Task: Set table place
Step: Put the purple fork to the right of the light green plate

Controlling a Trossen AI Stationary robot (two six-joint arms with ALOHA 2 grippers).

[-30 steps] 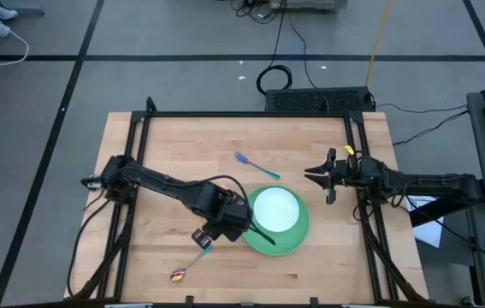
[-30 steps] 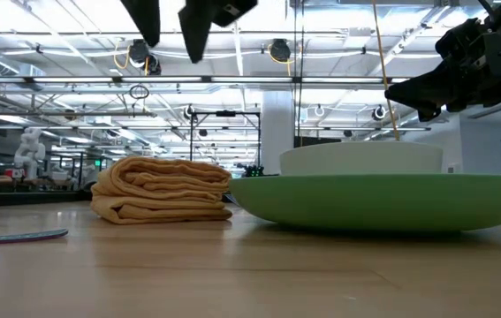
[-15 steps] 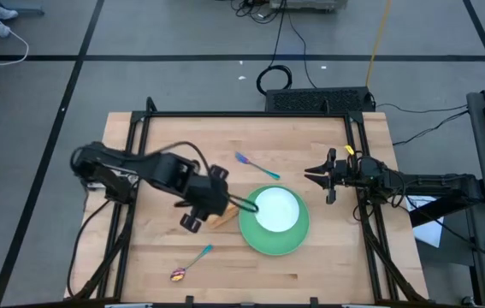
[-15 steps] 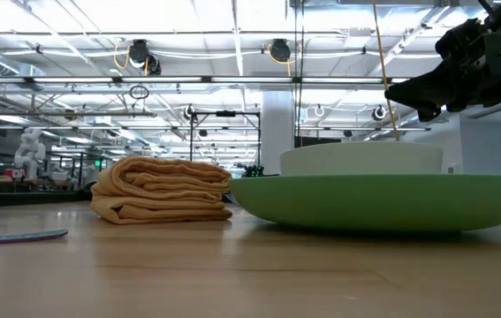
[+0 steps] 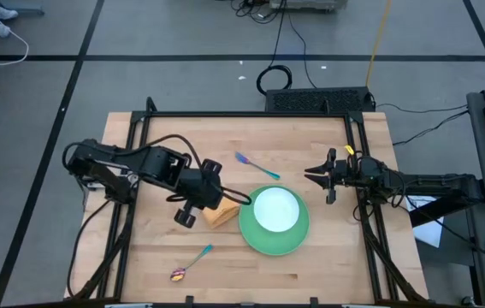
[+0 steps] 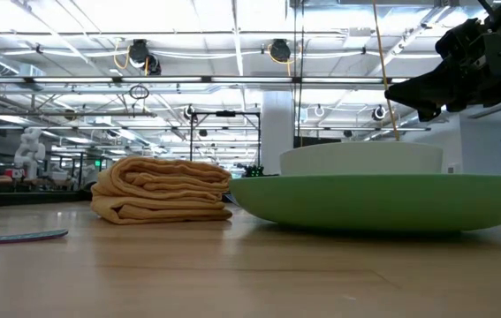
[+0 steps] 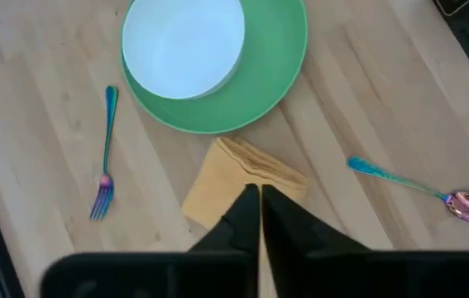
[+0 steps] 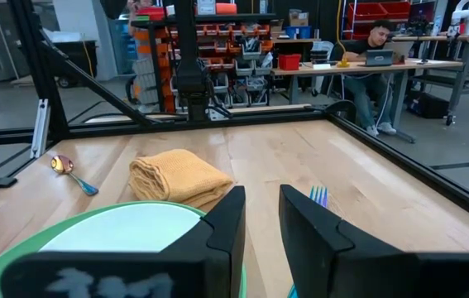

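The folded orange napkin [image 5: 221,216] lies flat on the table just left of the green plate [image 5: 289,242], which carries the white bowl [image 5: 275,210]. The blue-handled fork [image 5: 255,165] lies beyond the plate, and the teal-handled spoon [image 5: 189,263] lies near the front edge. My left gripper [image 7: 259,203] is shut and hangs above the napkin [image 7: 246,178] with nothing in it; the low view shows no part of it. By the table's right edge my right gripper [image 5: 310,174] hovers, its fingers [image 8: 234,219] a little apart, nothing between them.
A black frame [image 5: 357,154] runs along the table's left, right and far sides. Bare wood lies right of the plate and at the far left. In the right wrist view a person sits at a desk [image 8: 375,50] far behind the table.
My left gripper has risen out of the low view and drawn back from over the napkin toward the table's left and far edges. The napkin, hidden under it in the high view before, now shows and has stayed where it lay.
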